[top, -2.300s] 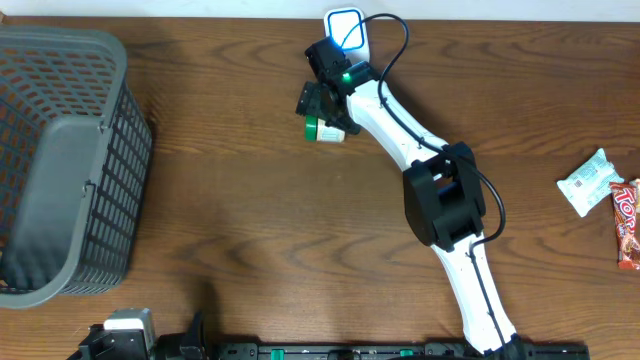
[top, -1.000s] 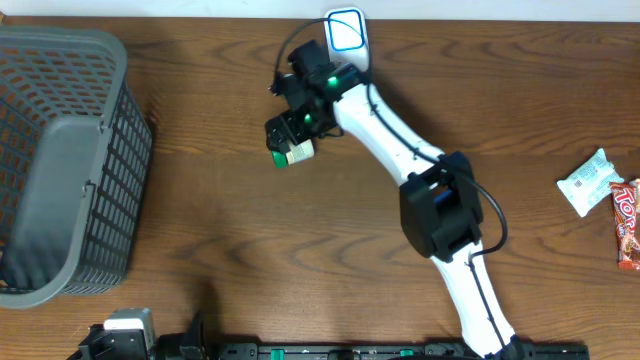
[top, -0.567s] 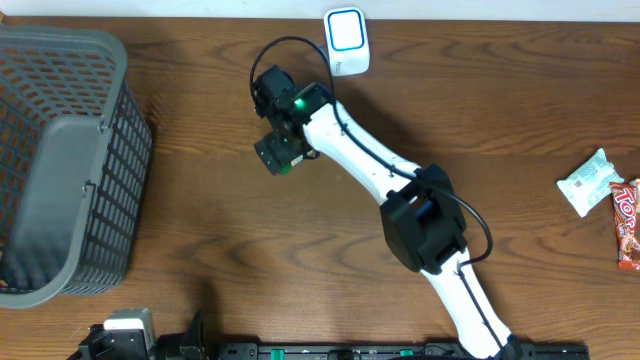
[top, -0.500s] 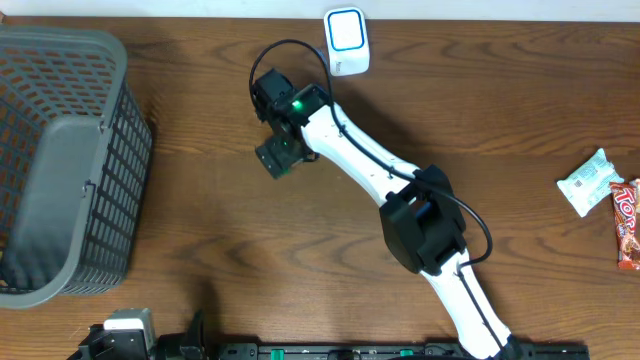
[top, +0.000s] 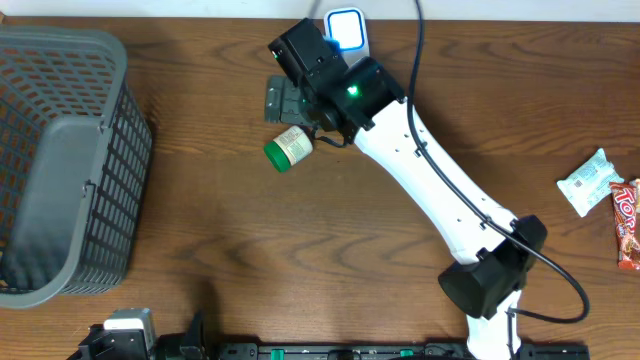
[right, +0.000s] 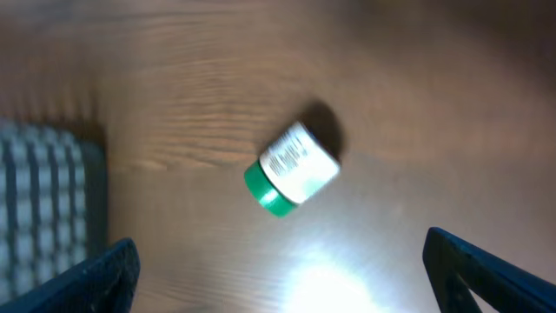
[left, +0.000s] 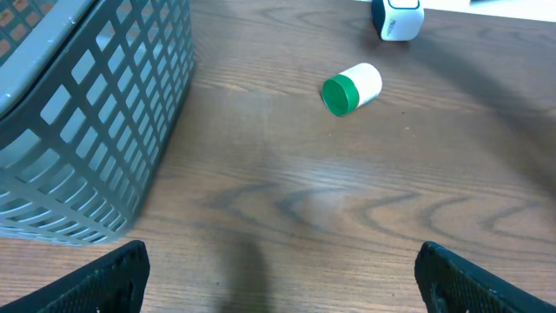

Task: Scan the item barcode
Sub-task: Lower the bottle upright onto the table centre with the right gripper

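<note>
1. Left gripper [left: 282,283]: parked at the near edge, left side. Fingers spread wide, nothing between them; only the two dark fingertips [left: 109,274] show at the lower corners of its wrist view.
2. Right arm [top: 430,190]: white, rising from the near right and reaching across to the far centre.
3. Table [top: 220,250]: brown wood grain, carrying all items below.
4. Candy bar [top: 627,222]: red wrapper, right edge, flat on the table.
5. Packet [top: 588,182]: white, touching or just beside the candy bar on its far-left side; well apart from the arm.
6. Basket [top: 132,150]: grey plastic mesh, left edge, running from near to far. Contents cannot be told.
7. Bottle [top: 288,147]: task item. White body, green cap, lying on its side on the table left of centre, cap pointing near-left. Printed label faces up in the right wrist view [right: 289,168]. Held by nothing; well right of the basket.
8. Right gripper [top: 285,100]: above the table, just far of the bottle. Fingers fully apart, empty; the bottle lies below, clear of both fingertips [right: 109,269]. Wrist view blurred.
9. Scanner [top: 347,28]: white, blue-rimmed window, far edge at centre, partly covered by the right arm. Far-right of the bottle, apart from it.
</note>
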